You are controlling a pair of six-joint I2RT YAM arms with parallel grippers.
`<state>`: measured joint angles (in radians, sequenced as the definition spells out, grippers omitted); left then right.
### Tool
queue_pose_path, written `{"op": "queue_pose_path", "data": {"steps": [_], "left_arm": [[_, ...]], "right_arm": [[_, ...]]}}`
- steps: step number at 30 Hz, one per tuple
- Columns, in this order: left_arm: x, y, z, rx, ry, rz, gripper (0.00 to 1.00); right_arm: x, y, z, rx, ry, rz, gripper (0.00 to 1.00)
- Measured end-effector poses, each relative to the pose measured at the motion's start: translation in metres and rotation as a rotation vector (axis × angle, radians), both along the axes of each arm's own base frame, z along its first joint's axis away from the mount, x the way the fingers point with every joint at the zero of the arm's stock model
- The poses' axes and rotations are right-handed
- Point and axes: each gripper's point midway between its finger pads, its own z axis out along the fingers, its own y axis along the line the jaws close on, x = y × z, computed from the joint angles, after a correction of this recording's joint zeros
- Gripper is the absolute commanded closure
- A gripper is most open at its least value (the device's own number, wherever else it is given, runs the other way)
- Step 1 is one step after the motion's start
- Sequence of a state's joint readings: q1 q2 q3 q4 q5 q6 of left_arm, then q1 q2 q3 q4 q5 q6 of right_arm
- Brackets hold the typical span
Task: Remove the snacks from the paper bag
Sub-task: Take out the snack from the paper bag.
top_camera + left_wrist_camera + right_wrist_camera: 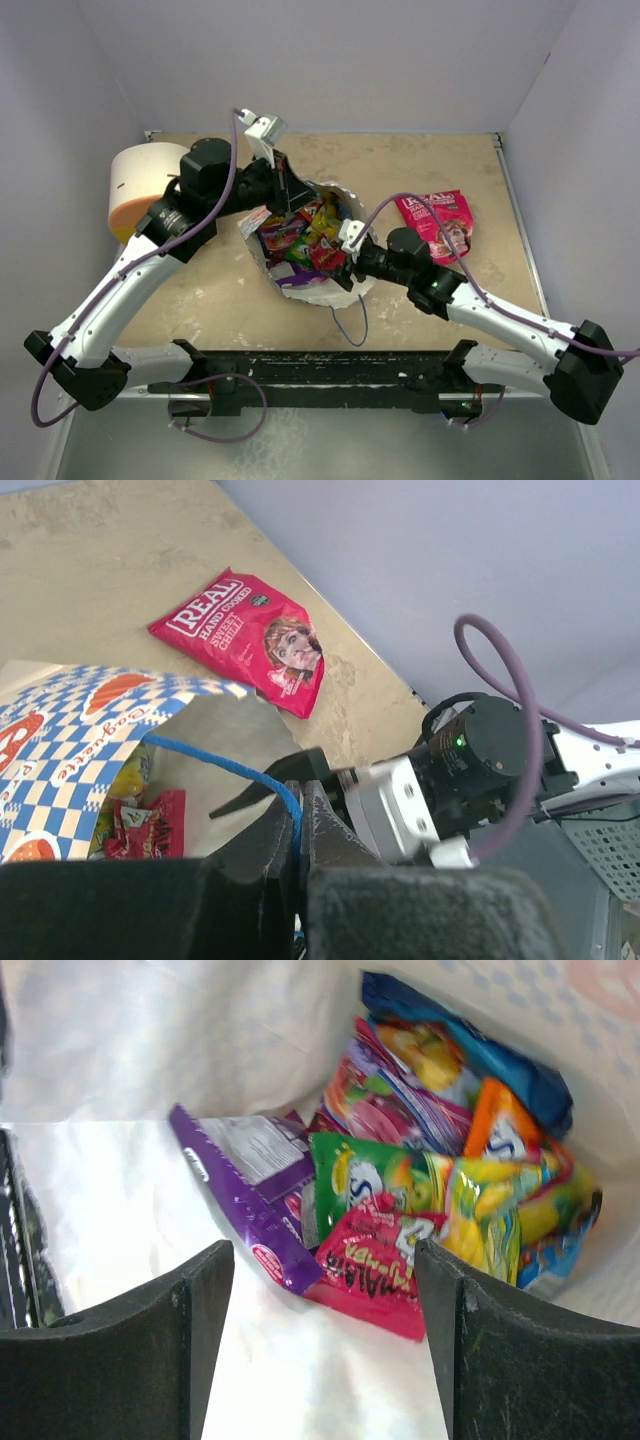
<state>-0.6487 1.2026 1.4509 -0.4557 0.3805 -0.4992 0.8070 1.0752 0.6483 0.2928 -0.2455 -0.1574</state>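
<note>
The left jaws (297,825) are closed tight on the bag's blue cord (225,762), which runs up between the two fingers; in the top view they sit at the bag's far rim. The right jaws (322,1260) stand wide and hold nothing. They point straight into the bag's mouth, with the fingers (200,1290) just inside its white lining and clear of the packets.

The bag (292,290) lies at the middle of the table (440,160), its mouth gaping up and toward the right arm. Its outside is blue-and-white check with blue script I cannot read.

The snacks (420,1190) are heaped at its deep end: a purple one slanting toward the camera, then green, yellow, orange, blue and a red one with lettering I cannot make out.

One pink packet (240,640) lies flat on the table, right of the bag and well apart from it. It is slanted, with its lettered end toward the far wall, and reads "REAL HAND COOKED SWEET CHILLI".

A white-and-orange cylinder (135,190) stands far left.
</note>
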Motion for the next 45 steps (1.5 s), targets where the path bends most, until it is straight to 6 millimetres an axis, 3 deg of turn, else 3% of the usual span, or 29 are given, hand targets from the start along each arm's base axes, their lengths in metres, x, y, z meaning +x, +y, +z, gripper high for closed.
{"op": "queue_pose_path", "data": {"steps": [4,8,12,16,20,23,27,34,45], "left_arm": [[0.006,-0.002,0.010,0.000,-0.024,0.006,1.00],[0.007,-0.001,0.010,0.016,-0.031,0.006,1.00],[0.009,-0.002,0.009,0.035,-0.044,0.000,1.00],[0.010,-0.002,0.009,0.049,-0.060,-0.007,1.00],[0.010,-0.002,0.008,0.058,-0.076,-0.016,1.00],[0.009,-0.002,0.008,0.062,-0.083,-0.022,1.00],[0.009,-0.002,0.008,0.069,-0.097,-0.027,1.00],[0.009,-0.001,0.009,0.069,-0.101,-0.026,1.00],[0.006,0.001,0.009,0.079,-0.111,-0.030,1.00]], "right_arm": [[-0.010,0.006,0.014,-0.119,-0.131,0.162,0.23],[0.003,0.013,0.022,-0.262,-0.281,0.259,0.25],[0.025,0.024,0.000,-0.430,-0.361,0.339,0.32],[0.049,0.031,-0.030,-0.586,-0.397,0.393,0.32],[0.064,0.027,-0.055,-0.718,-0.439,0.425,0.32],[0.075,0.026,-0.062,-0.785,-0.471,0.433,0.35],[0.089,0.031,-0.061,-0.829,-0.507,0.430,0.39],[0.099,0.045,-0.053,-0.825,-0.524,0.457,0.37],[0.102,0.050,-0.089,-0.853,-0.430,0.543,0.29]]}}
